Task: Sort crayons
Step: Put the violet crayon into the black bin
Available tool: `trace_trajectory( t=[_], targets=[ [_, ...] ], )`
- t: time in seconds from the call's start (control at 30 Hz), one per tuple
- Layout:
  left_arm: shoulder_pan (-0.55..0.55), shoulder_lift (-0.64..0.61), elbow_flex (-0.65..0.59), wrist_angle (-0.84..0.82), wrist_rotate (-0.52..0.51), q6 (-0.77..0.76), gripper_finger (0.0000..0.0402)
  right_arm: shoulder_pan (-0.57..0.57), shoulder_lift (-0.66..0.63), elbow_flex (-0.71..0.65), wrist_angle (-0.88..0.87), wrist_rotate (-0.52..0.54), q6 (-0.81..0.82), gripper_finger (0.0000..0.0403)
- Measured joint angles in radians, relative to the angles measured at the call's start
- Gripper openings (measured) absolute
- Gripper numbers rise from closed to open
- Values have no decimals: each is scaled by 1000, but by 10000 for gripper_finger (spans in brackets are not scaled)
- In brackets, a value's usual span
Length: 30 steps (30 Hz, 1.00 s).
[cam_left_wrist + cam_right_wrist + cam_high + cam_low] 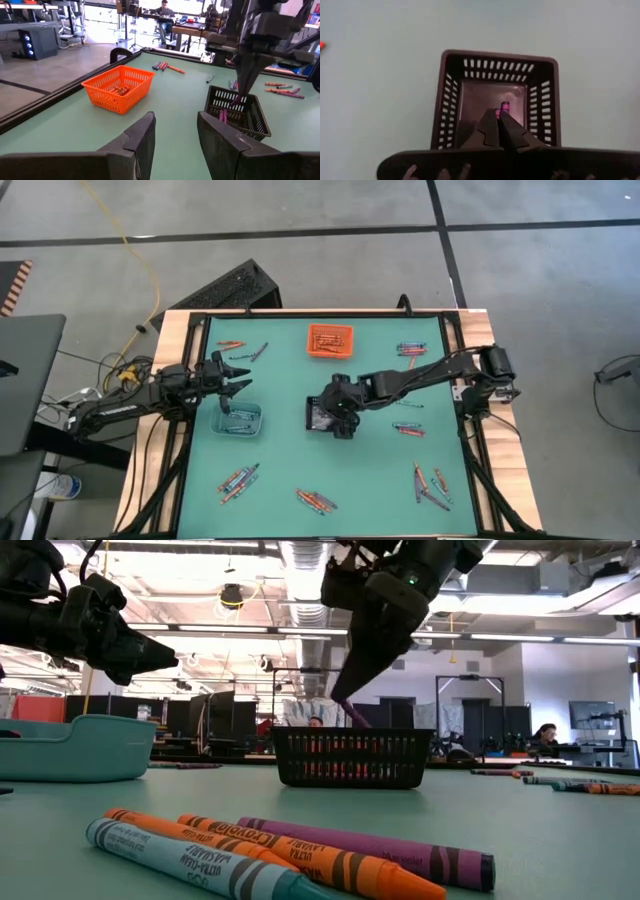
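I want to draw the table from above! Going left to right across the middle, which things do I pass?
Left gripper → teal bin → black bin with the right gripper over it → crayons lying on the mat.

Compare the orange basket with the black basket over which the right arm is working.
The orange basket sits at the far edge with nothing above it; the black basket sits mid-table under the right claw, which pinches a purple crayon. Orange holds orange crayons; black holds purple. Both are slotted plastic rectangles.
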Motion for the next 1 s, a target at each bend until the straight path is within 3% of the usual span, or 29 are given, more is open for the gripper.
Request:
trace_trajectory(
  t=[0.13, 0.43, 0.6, 0.9, 1.0],
  targets=[
    [0, 0, 0, 0, 0, 0, 135, -11, -10, 18, -67, 0, 45, 18],
    [0, 0, 0, 0, 0, 0, 135, -4, -6, 143, -233, -1, 62, 108],
    [0, 0, 0, 0, 0, 0, 135, 31, -6, 233, -302, -2, 88, 131],
    [0, 0, 0, 0, 0, 0, 135, 197, -6, 274, -259, -12, 438, 132],
    [0, 0, 0, 0, 0, 0, 135, 271, -6, 274, -295, -84, 523, 133]
  ],
)
